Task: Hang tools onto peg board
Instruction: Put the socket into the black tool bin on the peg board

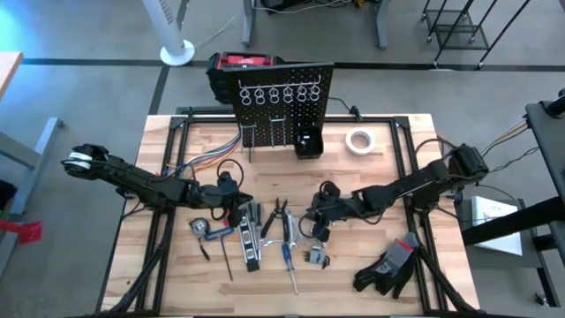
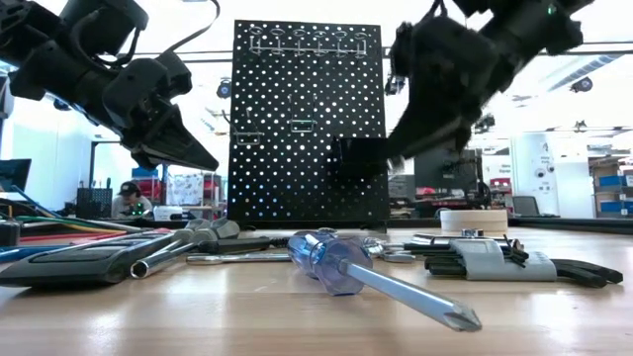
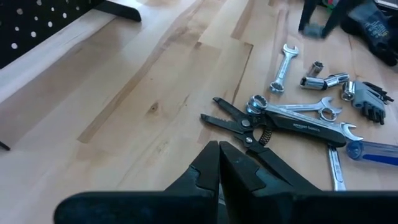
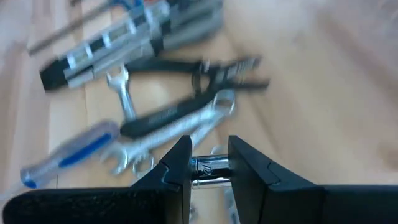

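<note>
1. The right gripper (image 4: 209,167) hangs low over the pile of tools, its jaws narrow on a small shiny silver metal piece (image 4: 208,165).
2. This piece looks light, stiff and slippery; a grip across its middle seems safest.
3. The left gripper (image 3: 219,163) waits shut beside the black pliers (image 3: 249,124).
4. The upright black perforated peg board (image 1: 282,93) stands well apart, at the far edge.
</note>
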Robot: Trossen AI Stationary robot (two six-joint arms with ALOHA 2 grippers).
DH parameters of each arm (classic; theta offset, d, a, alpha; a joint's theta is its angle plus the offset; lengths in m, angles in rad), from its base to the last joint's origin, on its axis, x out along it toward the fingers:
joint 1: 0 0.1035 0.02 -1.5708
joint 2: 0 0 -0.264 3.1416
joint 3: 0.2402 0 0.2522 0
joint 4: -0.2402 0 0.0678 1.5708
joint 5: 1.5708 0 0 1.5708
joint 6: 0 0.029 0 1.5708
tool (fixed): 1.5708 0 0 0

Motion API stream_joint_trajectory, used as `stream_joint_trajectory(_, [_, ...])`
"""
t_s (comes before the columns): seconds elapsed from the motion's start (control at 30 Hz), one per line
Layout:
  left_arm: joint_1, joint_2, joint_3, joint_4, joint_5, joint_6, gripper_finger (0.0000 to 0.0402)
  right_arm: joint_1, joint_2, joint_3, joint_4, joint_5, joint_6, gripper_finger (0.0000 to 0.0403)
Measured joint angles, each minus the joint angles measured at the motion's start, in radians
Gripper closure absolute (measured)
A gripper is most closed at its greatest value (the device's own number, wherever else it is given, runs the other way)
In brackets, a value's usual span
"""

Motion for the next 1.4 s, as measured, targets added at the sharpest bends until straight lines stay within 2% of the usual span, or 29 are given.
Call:
stream_joint_trajectory(0.17, [-0.001,0.0,0.0,0.001,-0.016,-0.004,0.0401,-0.056,-0.074,0.013,0.002,0.078,-0.098,0.0333])
stream_joint_trajectory(0.47, [-0.021,0.0,0.0,0.0,-0.016,-0.015,0.0401,-0.213,-0.187,0.052,0.0,0.082,-0.3,0.0333])
stream_joint_trajectory(0.7, [-0.021,0.0,0.0,0.005,-0.023,-0.014,0.0401,-0.389,-0.164,0.096,-0.004,0.084,-0.366,0.0332])
stream_joint_trajectory(0.93, [-0.024,0.0,0.0,-0.002,-0.023,-0.03,0.0401,-0.483,-0.127,0.125,-0.002,0.084,-0.373,0.0329])
stream_joint_trajectory(1.07, [-0.024,0.0,0.0,-0.002,-0.023,-0.024,0.0401,-0.499,-0.123,0.124,-0.003,0.083,-0.363,0.03])
stream_joint_trajectory(1.4, [-0.024,0.0,0.0,-0.001,-0.021,-0.012,0.0401,-0.5,-0.123,0.121,-0.001,0.083,-0.346,0.0193])
